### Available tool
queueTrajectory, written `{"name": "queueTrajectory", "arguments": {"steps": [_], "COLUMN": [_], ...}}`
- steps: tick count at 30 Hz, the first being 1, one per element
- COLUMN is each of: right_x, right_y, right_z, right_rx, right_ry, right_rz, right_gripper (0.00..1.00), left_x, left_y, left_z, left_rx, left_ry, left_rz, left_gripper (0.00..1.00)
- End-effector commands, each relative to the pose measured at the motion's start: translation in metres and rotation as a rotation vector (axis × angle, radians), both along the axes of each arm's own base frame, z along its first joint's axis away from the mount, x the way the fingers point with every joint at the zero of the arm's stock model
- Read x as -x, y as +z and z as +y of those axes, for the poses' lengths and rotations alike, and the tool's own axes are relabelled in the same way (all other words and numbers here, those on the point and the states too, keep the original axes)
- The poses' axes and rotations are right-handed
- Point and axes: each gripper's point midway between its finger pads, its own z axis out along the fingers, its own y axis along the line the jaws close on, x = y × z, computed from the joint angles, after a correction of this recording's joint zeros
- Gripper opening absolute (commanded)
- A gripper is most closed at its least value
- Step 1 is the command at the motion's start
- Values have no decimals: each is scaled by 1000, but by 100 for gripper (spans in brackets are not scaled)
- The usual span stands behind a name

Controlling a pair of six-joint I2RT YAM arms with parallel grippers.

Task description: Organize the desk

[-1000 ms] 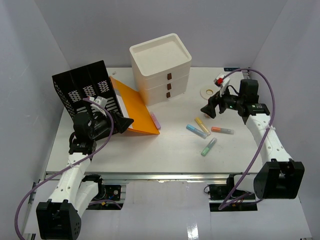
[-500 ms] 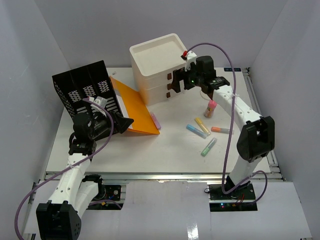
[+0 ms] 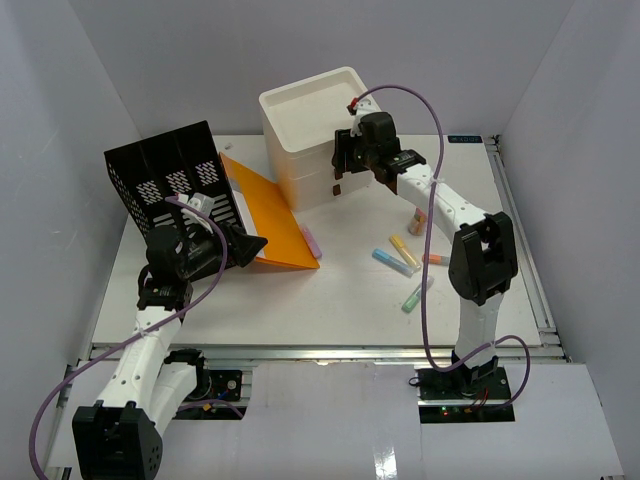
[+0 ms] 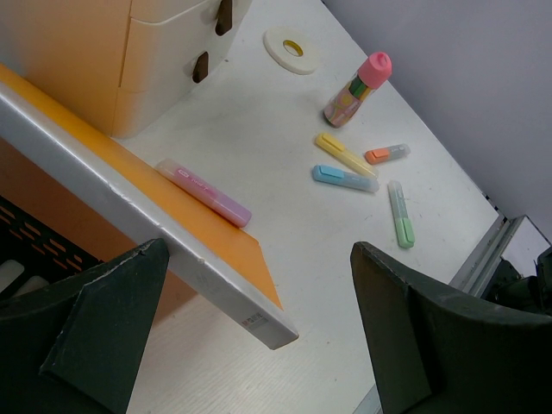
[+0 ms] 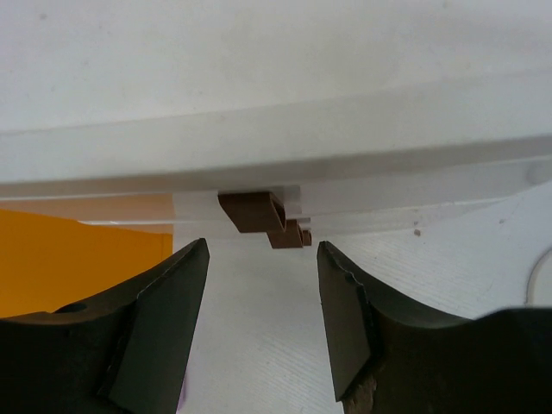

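The white desk [image 3: 330, 300] carries a cream three-drawer box [image 3: 318, 125] with brown handles [image 5: 253, 211]. My right gripper [image 3: 338, 170] hovers at the box's front. Its jaws [image 5: 263, 250] are open, with the handles just ahead of the tips and nothing between them. My left gripper [image 3: 240, 243] is open wide at the corner of the orange folder [image 3: 265, 215]. The folder's grey edge [image 4: 155, 224] runs across the gap between the fingers [image 4: 112, 319]. A pink highlighter [image 4: 207, 191] lies against the folder.
A black mesh file holder [image 3: 170, 185] stands at the back left. Yellow [image 3: 403, 247], blue [image 3: 392, 262], orange [image 3: 442, 260] and green [image 3: 417, 295] highlighters lie right of centre. A pink-capped tube [image 4: 358, 86] stands near a tape roll [image 4: 291, 49].
My right arm swung from the right side of the desk to the drawer box's front, and its jaws narrowed. The pink-capped tube now stands free. The left arm stayed still.
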Motion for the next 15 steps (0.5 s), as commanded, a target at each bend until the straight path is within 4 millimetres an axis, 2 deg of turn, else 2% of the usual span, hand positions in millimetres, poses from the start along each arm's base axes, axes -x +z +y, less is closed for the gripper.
{"name": "queueTrajectory", "arguments": {"steps": [1,5,11,15], "right_x": [-24,-28,-31,-27], "right_y": [44,41,40,42], "right_z": [14,17,21,24], "right_rx": [-44,-28,-13,-12], "right_ry": [18,41,76,114], "right_rz": [-159,-181,-212,-226], "right_gripper": [56,48,42,29], "left_x": [1,1,0,0], "left_y": [12,11,11,10], "left_z": [-2,-2,-2,-2], "left_rx": [-4,-5,-5,-5], "left_ry": [-23,-26,-26,-26], "left_rz": [-49,-47,-46,-42], "left_gripper": [98,98,98,98]}}
